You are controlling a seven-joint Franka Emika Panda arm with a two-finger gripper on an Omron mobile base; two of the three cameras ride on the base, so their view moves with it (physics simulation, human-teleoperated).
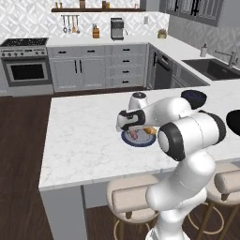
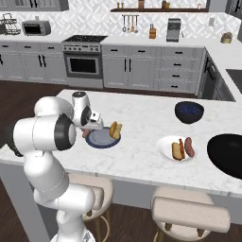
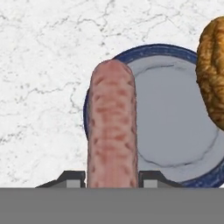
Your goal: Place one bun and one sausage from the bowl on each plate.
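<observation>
My gripper (image 3: pixel 111 179) is shut on a pinkish sausage (image 3: pixel 111 127), with one dark fingertip (image 3: pixel 72 178) on each side of it. The sausage hangs over the left edge of the dark blue-grey plate (image 3: pixel 175 122), low above it. A brown bun (image 3: pixel 212 78) lies on the far side of that plate (image 2: pixel 101 139). The white plate (image 2: pixel 163 150) to the right holds a bun (image 2: pixel 177 150) and a sausage (image 2: pixel 190 147). The wide black bowl (image 2: pixel 227 153) sits at the counter's right end. From the left base view, the gripper (image 1: pixel 133 131) is above the blue-grey plate (image 1: pixel 138 140).
A smaller, deeper dark blue bowl (image 2: pixel 189 112) stands behind the white plate. Stools (image 2: pixel 189 212) stand along the counter's near edge, below me. Bare marble counter (image 1: pixel 79 136) stretches left of the blue-grey plate.
</observation>
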